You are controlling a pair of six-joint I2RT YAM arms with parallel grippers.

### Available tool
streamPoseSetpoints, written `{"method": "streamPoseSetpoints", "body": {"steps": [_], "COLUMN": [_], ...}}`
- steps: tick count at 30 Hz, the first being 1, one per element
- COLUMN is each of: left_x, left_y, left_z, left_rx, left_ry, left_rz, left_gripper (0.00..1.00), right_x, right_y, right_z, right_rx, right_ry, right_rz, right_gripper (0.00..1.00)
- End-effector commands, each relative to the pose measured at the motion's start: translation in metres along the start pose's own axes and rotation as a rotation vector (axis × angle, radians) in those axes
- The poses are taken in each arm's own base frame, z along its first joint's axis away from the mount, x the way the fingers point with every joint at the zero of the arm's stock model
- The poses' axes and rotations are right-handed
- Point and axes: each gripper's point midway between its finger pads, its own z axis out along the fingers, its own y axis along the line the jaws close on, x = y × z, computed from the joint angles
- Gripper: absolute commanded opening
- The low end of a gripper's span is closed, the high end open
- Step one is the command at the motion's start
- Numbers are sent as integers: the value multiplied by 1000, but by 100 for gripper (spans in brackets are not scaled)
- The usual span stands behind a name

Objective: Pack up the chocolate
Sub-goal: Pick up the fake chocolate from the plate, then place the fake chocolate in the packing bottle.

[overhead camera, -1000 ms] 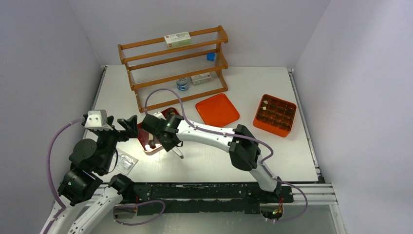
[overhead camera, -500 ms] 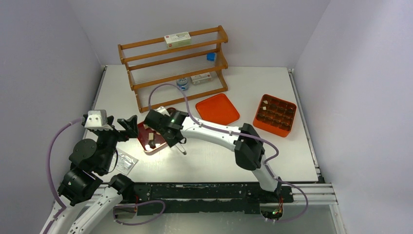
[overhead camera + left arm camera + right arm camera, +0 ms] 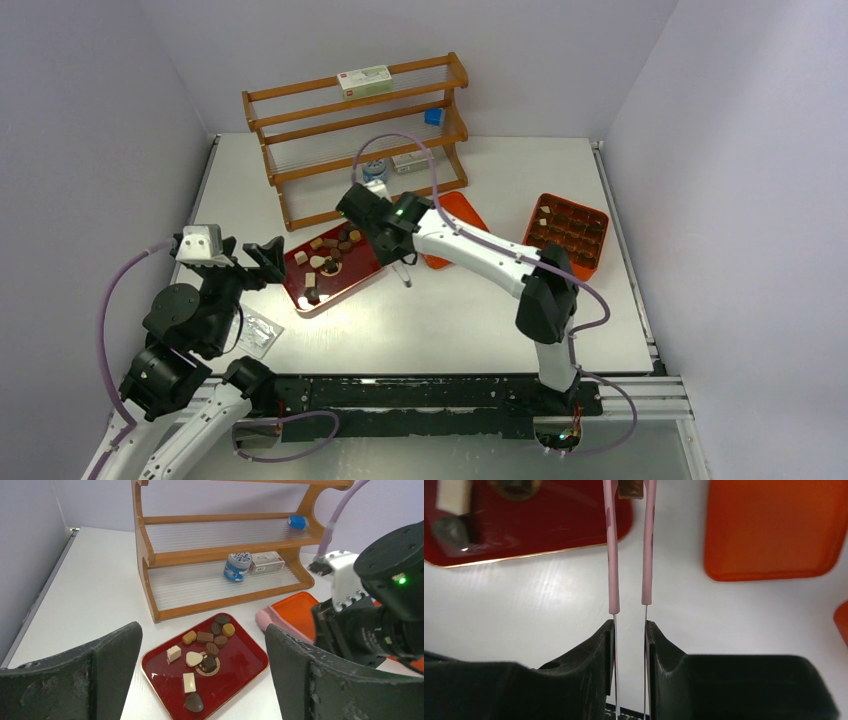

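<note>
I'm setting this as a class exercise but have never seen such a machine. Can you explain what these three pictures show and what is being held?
It is two robot arms bolted to the near edge of a table. One picture looks down from above; the other two come from cameras on each wrist. On the table: a wooden rack, a dark red tray of small chocolates, an orange lid and an orange compartment box. The left arm's fingers stand wide open, holding nothing. The right arm's fingers are shut on pink tongs, and a brown chocolate seems pinched at their tips.
</note>
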Motion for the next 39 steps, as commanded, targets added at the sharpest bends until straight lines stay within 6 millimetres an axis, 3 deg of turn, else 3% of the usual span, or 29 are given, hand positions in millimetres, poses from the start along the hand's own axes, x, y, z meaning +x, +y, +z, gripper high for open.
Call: {"method": "streamPoseSetpoints", "body": {"steps": [1, 9, 13, 20, 31, 39], "left_x": [-3, 9, 10, 10, 10, 10], "left_y": [-8, -21, -21, -21, -22, -22], "left_z": [2, 11, 11, 10, 10, 9], "left_rx": [40, 97, 96, 101, 104, 108], "left_ry": [-15, 30, 31, 30, 31, 32], "left_rz": [9, 44, 46, 44, 43, 44], "left_gripper": [98, 98, 98, 98, 98, 98], "right_x": [-5, 4, 20, 50, 75, 92], "right_y": [-56, -152, -204, -279, -337, -360], "right_z": [-16, -31, -34, -33, -32, -32], "right_rx": [96, 217, 309, 444, 584, 622], "right_ry": [-21, -36, -32, -6, 7, 2], "right_rz": [87, 257, 348, 488, 608, 671], "right_gripper": [24, 24, 24, 25, 25, 26]}}
